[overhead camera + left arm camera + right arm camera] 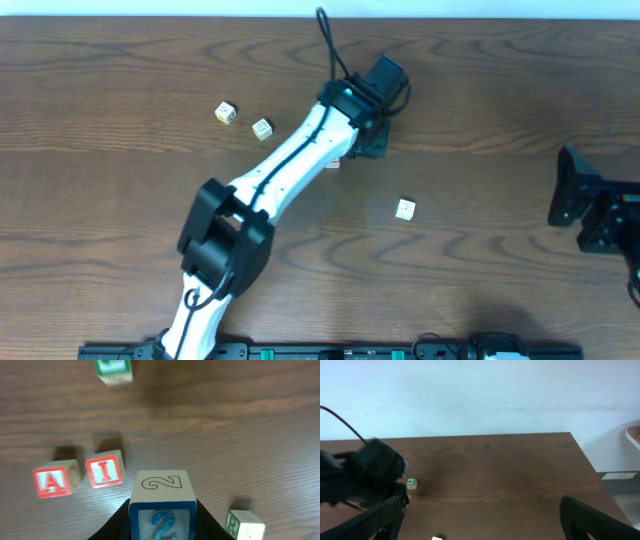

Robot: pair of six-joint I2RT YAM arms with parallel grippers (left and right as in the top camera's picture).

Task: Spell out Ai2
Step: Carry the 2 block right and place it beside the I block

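Observation:
My left gripper (162, 532) is shut on a blue "2" block (162, 510), close over the wooden table. Just ahead and to the left lie a red "A" block (51, 481) and a red "I" block (105, 468), side by side with a small gap. The "2" block sits to the right of the "I" and nearer the camera. In the overhead view the left gripper (368, 135) is at mid-table towards the back, and the held block is hidden under it. My right gripper (480, 530) is open and empty, at the table's right edge (575, 195).
A green "R" block (243, 524) lies just right of the left gripper. Another green block (114, 370) lies farther ahead. Two loose blocks (226, 112) (262, 128) sit left of the arm, and one block (405, 209) sits right of it.

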